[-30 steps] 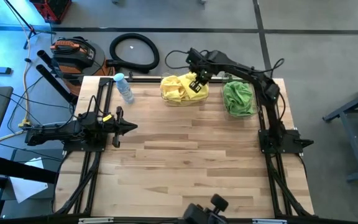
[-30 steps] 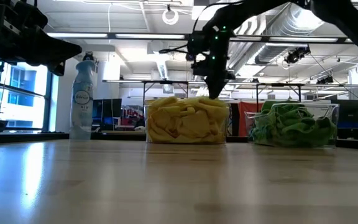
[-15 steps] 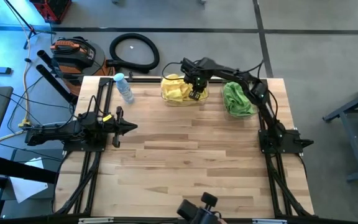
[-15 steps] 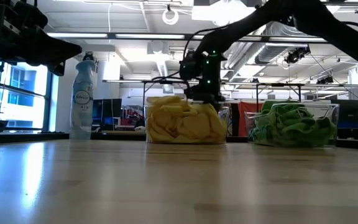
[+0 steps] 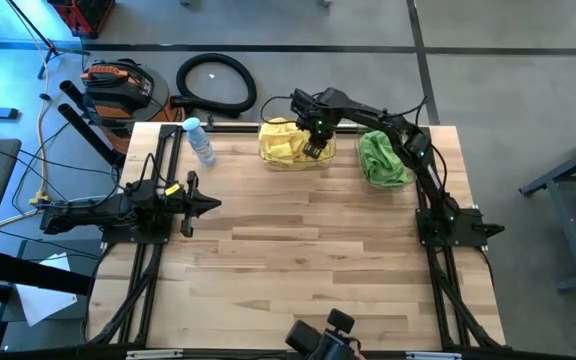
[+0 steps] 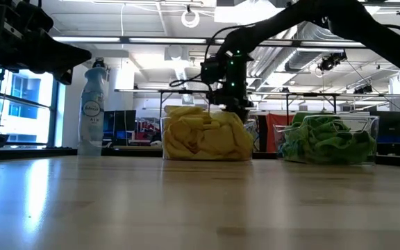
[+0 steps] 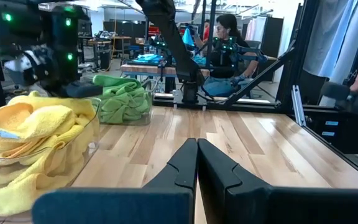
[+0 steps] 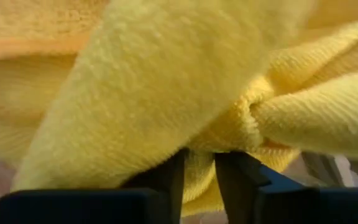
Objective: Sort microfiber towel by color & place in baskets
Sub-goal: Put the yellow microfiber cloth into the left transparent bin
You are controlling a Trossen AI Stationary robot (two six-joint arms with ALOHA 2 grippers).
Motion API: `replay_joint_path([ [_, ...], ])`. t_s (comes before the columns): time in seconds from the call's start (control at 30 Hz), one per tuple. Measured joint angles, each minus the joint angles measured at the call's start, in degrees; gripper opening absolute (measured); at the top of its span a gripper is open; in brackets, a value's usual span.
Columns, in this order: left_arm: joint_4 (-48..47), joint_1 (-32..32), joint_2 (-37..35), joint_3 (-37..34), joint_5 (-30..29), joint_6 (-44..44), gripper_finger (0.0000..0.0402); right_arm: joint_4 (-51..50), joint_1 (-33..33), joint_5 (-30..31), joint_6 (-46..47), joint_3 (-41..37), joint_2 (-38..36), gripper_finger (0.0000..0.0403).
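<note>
My right gripper (image 5: 314, 140) is down in the yellow-towel basket (image 5: 295, 160) at the worktop's (image 5: 298, 270) far edge, fingers (image 8: 166, 180) slightly apart and opening at a yellow towel (image 8: 166, 81) fold; green towels (image 5: 382, 158) fill the second basket (image 6: 328, 142) just right of it; my left gripper (image 5: 208, 204) waits shut at the left edge; spray bottle (image 5: 200, 140) far-left corner; middle and near worktop open.

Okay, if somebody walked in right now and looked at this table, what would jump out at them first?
Probably the right gripper pressed into a heap of yellow towels in a clear basket at the table's far edge. Beside it sits a second basket stuffed with green towels. The left gripper waits shut at the left side.
</note>
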Motion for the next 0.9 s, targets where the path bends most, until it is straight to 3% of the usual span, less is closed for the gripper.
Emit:
replay_joint_path([
  [0.2,0.0,0.0,0.0,0.0,0.0,0.0,0.0000,-6.9,0.0,0.0,1.0,7.5,0.0,0.0127],
  [0.47,0.0,0.0,0.0,0.0,0.0,0.0,0.0000,-11.9,0.0,-0.4,6.7,16.2,-0.1,0.0135],
  [0.57,0.0,0.0,0.0,0.0,0.0,0.0,0.0000,-8.6,0.7,-2.9,8.8,16.4,-0.1,0.0135],
  [0.9,0.0,0.0,0.0,0.0,0.0,0.0,0.0000,0.7,4.3,-2.1,11.3,10.9,4.1,0.0134],
])
